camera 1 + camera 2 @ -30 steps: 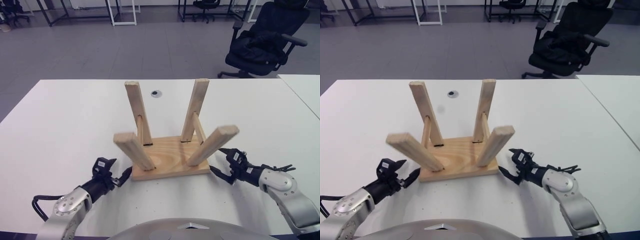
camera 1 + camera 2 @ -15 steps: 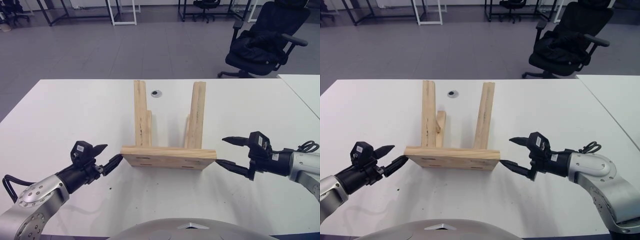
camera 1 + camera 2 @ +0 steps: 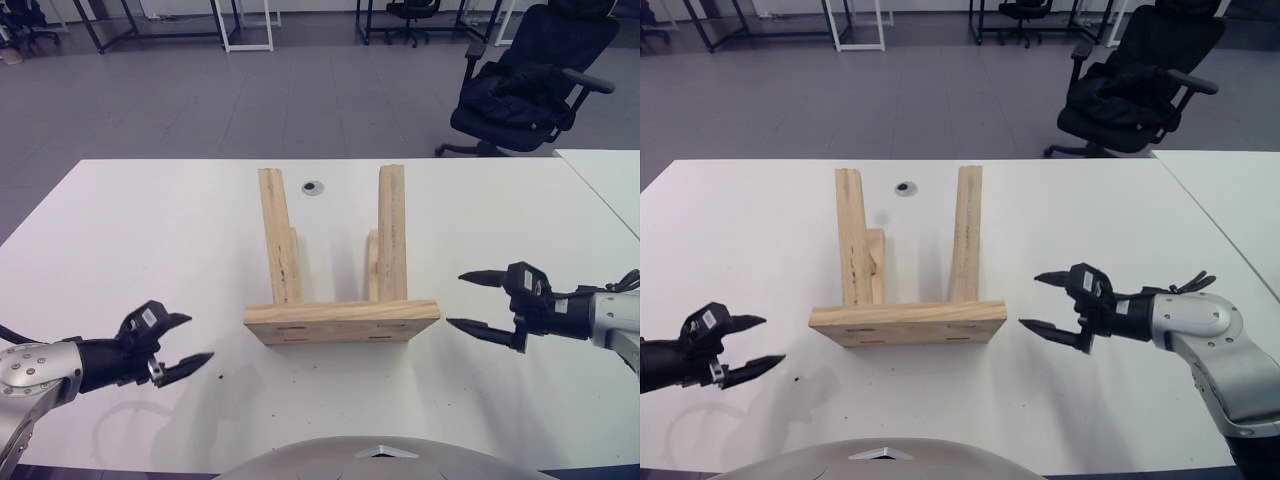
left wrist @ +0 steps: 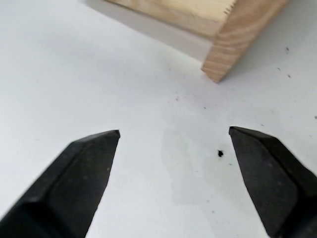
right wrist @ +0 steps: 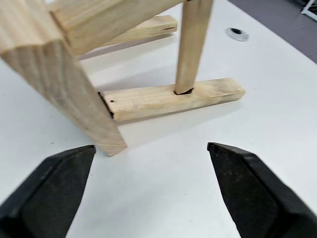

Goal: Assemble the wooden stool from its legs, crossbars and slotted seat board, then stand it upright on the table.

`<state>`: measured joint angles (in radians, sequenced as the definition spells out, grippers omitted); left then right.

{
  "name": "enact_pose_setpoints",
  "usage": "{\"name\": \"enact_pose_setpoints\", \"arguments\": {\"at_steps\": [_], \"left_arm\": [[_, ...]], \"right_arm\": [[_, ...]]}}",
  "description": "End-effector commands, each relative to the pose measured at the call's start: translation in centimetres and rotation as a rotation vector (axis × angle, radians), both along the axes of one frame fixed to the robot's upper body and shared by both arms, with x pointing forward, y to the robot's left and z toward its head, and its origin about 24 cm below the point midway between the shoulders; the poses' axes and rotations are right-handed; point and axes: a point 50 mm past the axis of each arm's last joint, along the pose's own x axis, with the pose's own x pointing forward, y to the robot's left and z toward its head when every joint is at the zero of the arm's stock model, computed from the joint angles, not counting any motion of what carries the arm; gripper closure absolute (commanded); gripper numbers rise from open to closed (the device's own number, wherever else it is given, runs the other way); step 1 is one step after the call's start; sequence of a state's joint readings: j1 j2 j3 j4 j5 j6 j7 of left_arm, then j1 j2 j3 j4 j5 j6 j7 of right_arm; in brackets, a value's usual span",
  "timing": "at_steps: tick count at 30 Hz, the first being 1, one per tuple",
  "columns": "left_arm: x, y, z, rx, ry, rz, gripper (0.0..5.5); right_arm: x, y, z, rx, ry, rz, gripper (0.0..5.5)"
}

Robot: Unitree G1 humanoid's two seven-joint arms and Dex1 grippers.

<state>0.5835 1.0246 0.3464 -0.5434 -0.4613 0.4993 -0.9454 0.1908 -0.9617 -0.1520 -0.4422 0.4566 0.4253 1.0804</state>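
between the two pincers the wooden stool (image 3: 340,290) is lying tipped on its side on the white table (image 3: 120,230), seat board (image 3: 342,322) standing on edge nearest them, legs (image 3: 392,235) pointing away. it's looking like stiff, pale, grainy, square-cut wood, probably light but awkward; i'd be taking it by the board's ends. left pincer (image 3: 198,337) and right pincer (image 3: 456,299) are both gaping wide, touching nothing.

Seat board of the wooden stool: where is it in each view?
Left eye view: pale wooden seat board at centre, standing on its long edge, legs pointing away.
Right eye view: left of centre, same pose.
Left wrist view: one corner, just beyond the open left gripper.
Right wrist view: its end face, close beyond the open right gripper.
Shared landmark: round dark cable hole in the white table, past the leg ends.
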Motion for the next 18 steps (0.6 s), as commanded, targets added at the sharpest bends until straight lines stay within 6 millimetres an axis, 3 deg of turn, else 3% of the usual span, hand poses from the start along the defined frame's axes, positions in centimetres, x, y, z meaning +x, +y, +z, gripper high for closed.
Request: {"name": "enact_pose_setpoints", "arguments": {"at_steps": [1, 4, 7, 14, 18], "left_arm": [[1.3, -2.6, 0.4, -0.084, -0.027, -0.154, 1.41], [3.4, -4.7, 0.7, -0.147, -0.125, -0.236, 1.37], [3.6, -6.6, 1.1, -0.214, -0.120, -0.321, 1.66], [4.0, -5.8, 0.2, -0.170, -0.086, -0.326, 2.99], [4.5, -5.7, -0.3, -0.137, -0.109, -0.343, 3.84]], "right_arm": [[0.2, 1.9, -0.5, 0.025, 0.038, 0.125, 1.27], [0.5, 3.2, -1.4, 0.048, 0.041, 0.153, 1.79], [0.7, 3.6, -1.7, 0.047, 0.033, 0.163, 2.29], [1.5, 4.1, -1.8, 0.052, -0.024, 0.176, 3.71], [1.5, 4.2, -2.0, 0.048, -0.015, 0.216, 3.94]]}}
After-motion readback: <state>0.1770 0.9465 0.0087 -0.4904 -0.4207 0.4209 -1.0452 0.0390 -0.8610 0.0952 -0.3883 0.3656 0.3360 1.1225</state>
